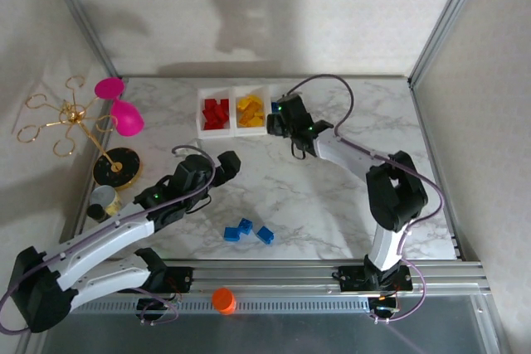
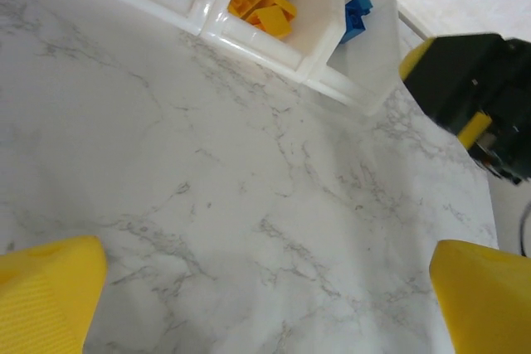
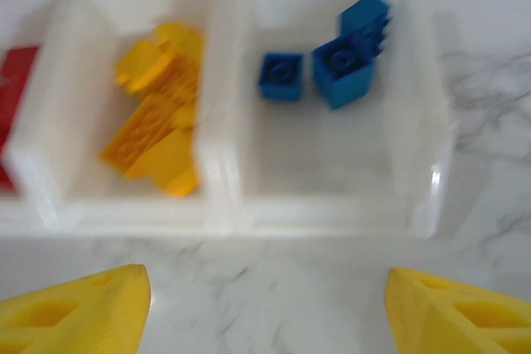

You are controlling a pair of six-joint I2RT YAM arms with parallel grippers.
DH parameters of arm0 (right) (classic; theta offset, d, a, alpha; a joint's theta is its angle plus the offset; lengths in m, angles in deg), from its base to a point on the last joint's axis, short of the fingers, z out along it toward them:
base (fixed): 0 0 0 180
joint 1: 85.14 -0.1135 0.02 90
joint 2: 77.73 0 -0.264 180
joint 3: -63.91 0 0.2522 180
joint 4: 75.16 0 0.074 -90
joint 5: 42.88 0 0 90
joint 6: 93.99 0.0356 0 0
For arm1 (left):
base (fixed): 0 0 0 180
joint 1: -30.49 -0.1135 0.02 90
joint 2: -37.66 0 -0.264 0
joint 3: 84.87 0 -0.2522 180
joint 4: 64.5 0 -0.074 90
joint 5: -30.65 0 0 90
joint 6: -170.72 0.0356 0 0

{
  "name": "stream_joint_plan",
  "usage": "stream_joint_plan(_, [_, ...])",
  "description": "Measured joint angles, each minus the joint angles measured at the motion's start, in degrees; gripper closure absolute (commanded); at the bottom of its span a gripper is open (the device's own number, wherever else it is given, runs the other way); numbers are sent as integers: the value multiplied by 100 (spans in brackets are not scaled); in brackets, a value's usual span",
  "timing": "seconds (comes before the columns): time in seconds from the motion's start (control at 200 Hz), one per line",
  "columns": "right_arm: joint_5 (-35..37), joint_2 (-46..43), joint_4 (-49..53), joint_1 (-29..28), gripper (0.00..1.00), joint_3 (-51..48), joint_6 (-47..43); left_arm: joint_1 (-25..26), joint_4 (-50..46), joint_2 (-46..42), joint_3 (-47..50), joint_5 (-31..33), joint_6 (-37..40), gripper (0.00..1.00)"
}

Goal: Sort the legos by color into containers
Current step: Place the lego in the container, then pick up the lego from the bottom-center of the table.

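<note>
Hanging spread wide and empty, the right jaws are hovering at the right-hand bin of the containers (image 3: 332,215), where three blue legos (image 3: 342,79) are lying (two bunched together, one just beside them). Yellow legos (image 3: 158,118) are sitting heaped in the middle bin, and red legos (image 1: 216,113) are sitting in the left one. The left jaws are likewise gaping with nothing between them, hovering over bare marble tabletop (image 2: 249,205) near the row of bins. Three loose blue legos (image 1: 247,230) are lying close together toward the tabletop's near edge, well apart from the containers.
</note>
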Motion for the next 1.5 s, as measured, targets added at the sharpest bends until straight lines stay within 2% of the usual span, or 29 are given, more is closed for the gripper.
stream_joint_plan(0.135, [-262,-376,337,-743,20,-376,299,0,-437,-435,177,2,-15,0])
stream_joint_plan(0.39, [-529,-695,984,-1823,20,-1069,861,0,-1182,-1086,378,0,-136,0])
stream_joint_plan(0.736, [-767,-1158,1191,-2820,26,-1899,737,2,-1814,-1314,535,-164,-328,0])
stream_joint_plan(1.046, [-981,-1342,1102,-3250,23,-2269,476,0,-2061,-1598,632,-238,-518,0])
stream_joint_plan(1.262, [-964,-1008,817,-3397,22,-2267,221,0,-2079,-1631,654,-238,-579,0])
stream_joint_plan(1.497, [-664,-455,804,-3427,28,-1915,83,0,-2083,-1714,713,-236,-584,0])
